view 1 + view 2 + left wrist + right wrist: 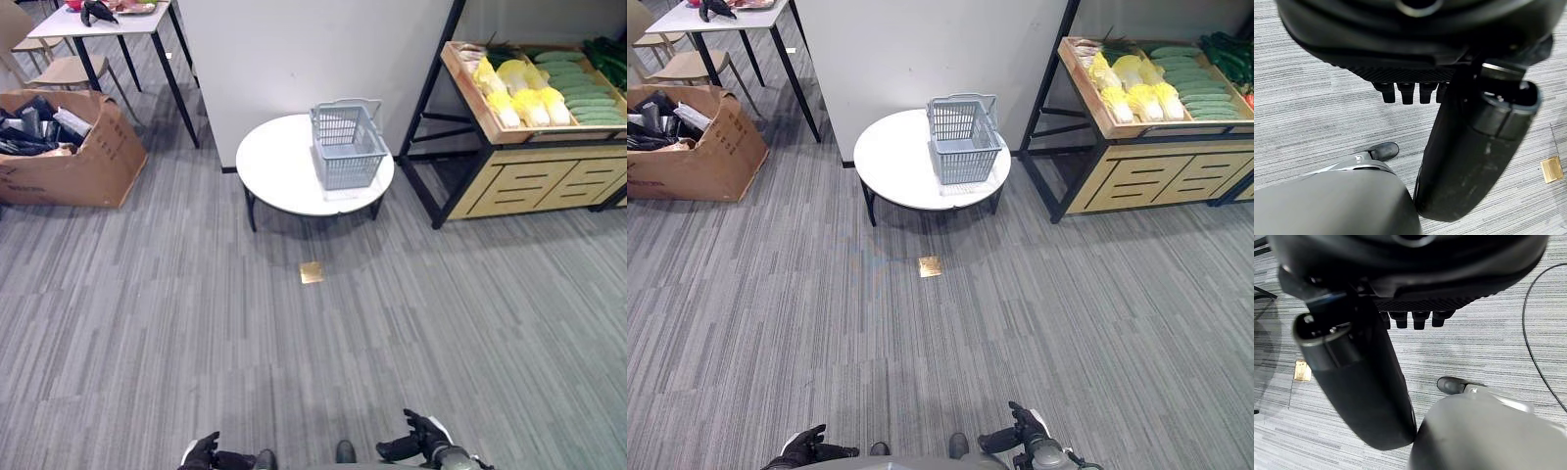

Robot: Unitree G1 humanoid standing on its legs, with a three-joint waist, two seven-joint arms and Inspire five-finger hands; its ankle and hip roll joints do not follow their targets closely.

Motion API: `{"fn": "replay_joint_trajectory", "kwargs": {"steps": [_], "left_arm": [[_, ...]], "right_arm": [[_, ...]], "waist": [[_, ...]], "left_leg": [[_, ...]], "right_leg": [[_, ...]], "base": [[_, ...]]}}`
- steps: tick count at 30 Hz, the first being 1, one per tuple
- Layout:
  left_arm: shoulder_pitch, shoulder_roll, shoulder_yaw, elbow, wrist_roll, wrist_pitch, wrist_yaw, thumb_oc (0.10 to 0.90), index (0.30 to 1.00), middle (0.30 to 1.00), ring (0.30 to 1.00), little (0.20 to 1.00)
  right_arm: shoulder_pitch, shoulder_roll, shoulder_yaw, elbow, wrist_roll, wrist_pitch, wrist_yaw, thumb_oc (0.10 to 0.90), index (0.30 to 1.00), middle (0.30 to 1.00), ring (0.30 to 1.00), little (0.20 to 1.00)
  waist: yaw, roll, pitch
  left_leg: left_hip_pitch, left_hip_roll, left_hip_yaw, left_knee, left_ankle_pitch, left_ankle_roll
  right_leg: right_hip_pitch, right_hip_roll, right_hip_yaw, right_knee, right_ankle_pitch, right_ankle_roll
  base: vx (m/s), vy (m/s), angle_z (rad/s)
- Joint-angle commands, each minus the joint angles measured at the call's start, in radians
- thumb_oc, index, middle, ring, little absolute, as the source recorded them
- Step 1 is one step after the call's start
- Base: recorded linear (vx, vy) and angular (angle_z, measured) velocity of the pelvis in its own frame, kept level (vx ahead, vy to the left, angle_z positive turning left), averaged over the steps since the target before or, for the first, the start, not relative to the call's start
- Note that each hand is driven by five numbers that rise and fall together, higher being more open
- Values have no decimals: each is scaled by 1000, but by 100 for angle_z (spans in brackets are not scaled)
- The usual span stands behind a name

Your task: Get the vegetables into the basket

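Shelf (534,147) at right carries the vegetables (534,93). Round surface (284,171) bears the basket (348,145), empty. Left robot hand (1410,90) and right robot hand (1415,318) hang low over carpet, fingers relaxed and apart, holding nothing, touching nothing.

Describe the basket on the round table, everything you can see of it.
The basket is a pale blue-grey shopping basket that looks like plastic, with slotted lattice walls and a thin handle raised upright over its rim. It stands upright and empty on the right part of the white round table, in front of the white wall. Only the table touches it.
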Motion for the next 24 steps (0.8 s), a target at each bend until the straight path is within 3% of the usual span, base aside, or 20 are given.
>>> {"fn": "replay_joint_trajectory", "kwargs": {"steps": [1, 4, 8, 11, 13, 15, 18, 19, 20, 21, 24], "left_arm": [[-32, -32, -20, 30, 25, -6, 9, 900, 1000, 1000, 1000, 1000], [-49, -26, -22, 19, 11, -6, 15, 900, 1000, 1000, 1000, 1000], [-68, -14, -10, -1, -21, -12, 18, 900, 1000, 1000, 1000, 1000], [-68, -16, 1, -15, -57, -17, 12, 900, 1000, 1000, 1000, 1000], [-81, -14, 0, -20, -77, -23, 18, 900, 1000, 1000, 1000, 1000], [-84, -15, -16, -26, -67, -28, 25, 900, 1000, 1000, 1000, 1000], [-78, -13, -37, -30, -59, -35, 27, 900, 1000, 1000, 1000, 1000], [-76, -10, -33, -27, -64, -37, 25, 900, 1000, 1000, 1000, 1000], [-111, 145, 61, 50, -73, 9, -34, 900, 1000, 1000, 1000, 1000], [-106, 78, 31, 9, -51, -20, 1, 900, 1000, 1000, 1000, 1000], [-107, 42, 13, 7, -41, -21, 19, 900, 1000, 1000, 1000, 1000]], "right_arm": [[-16, -60, 37, 43, -49, 10, -13, 900, 1000, 1000, 1000, 1000], [-32, -76, 33, 29, -40, 8, -21, 900, 1000, 1000, 1000, 1000], [-42, -101, 23, 26, -31, 3, -31, 900, 1000, 1000, 1000, 1000], [-37, -121, 15, 31, -35, 1, -33, 900, 1000, 1000, 1000, 1000], [-40, -134, 4, 36, -32, -1, -42, 900, 1000, 1000, 1000, 1000], [-34, -140, 1, 39, -33, 0, -47, 900, 1000, 1000, 1000, 1000], [-31, -144, 0, 51, -38, 1, -56, 900, 1000, 1000, 1000, 1000], [-28, -142, -2, 56, -42, 1, -53, 900, 1000, 1000, 1000, 1000], [-27, -157, -3, 60, -63, 3, -14, 900, 1000, 1000, 1000, 1000], [-5, -140, -3, 59, -74, 9, -27, 900, 1000, 1000, 1000, 1000], [-7, -108, 9, 56, -83, 18, -23, 900, 1000, 1000, 1000, 1000]], "waist": [[-7, 4, 33], [-9, 14, 62], [-13, 19, 100], [-3, 17, 128], [6, 17, 145], [5, 18, 143], [29, 37, 134], [36, 35, 126], [24, 27, 111], [20, 10, 92], [16, -25, 84]], "left_leg": [[26, 70, -69, 1, -54, -53], [13, 83, -75, 6, -39, -54], [-66, 102, -102, 145, -26, -74], [-121, 65, -172, 291, -5, -83], [-185, 41, -214, 263, 2, -76], [-232, 56, -199, 207, 4, -66], [-300, 88, -215, 64, 116, -75], [-302, 85, -220, 71, 113, -75], [-276, 84, -202, 76, 91, -70], [-271, 69, -171, 99, 76, -56], [-265, 38, -121, 145, 29, -25]], "right_leg": [[-25, -74, -11, 1, 3, 112], [-69, -62, -3, 73, -29, 95], [-111, -32, 4, 140, -61, 56], [-95, -22, 14, 151, -77, 38], [-89, -31, 14, 148, -82, 42], [-76, -45, 9, 138, -92, 52], [-25, -49, 39, 135, -127, 69], [-9, -55, 56, 141, -139, 76], [4, -64, 92, 146, -149, 87], [6, -93, 101, 151, -131, 102], [-15, -134, 131, 184, -61, 133]], "base": [[0, 0, 0], [-11, -73, 6], [-6, -197, 5], [63, -99, 14], [63, 1, 12], [134, 99, 9], [270, 230, 7], [393, 357, -16], [363, 369, -101], [336, 396, -142], [185, 238, -89]]}}
